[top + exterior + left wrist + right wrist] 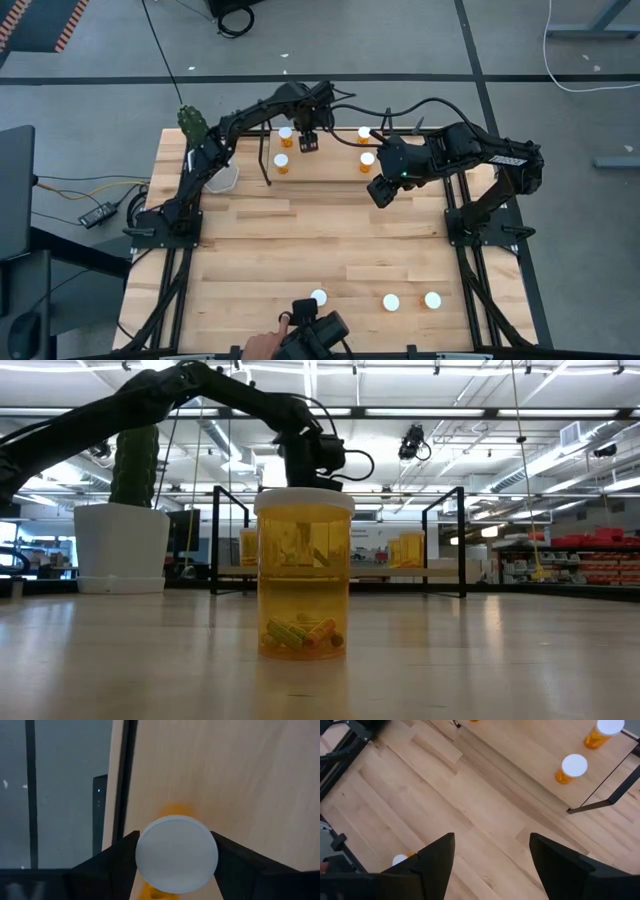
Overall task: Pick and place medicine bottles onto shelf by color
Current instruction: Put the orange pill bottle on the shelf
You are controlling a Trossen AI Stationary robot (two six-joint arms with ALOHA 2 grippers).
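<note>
1. High view: the left hand (pixel 309 140) is over the shelf (pixel 320 165), near its back edge. Three bottles (pixel 390 302) stand by the tabletop (pixel 300 250) front edge.
2. Low view: one bottle (pixel 304 573) stands close; no label shows.
3. Left wrist view: fingers (pixel 117 865) clamp a white-capped bottle (pixel 177 854).
4. Right wrist view: the right hand (pixel 492 857) is apart, holding nothing, above bare wood.

Left gripper (pixel 309 139) clamped, right gripper (pixel 381 191) fingers spread.
</note>
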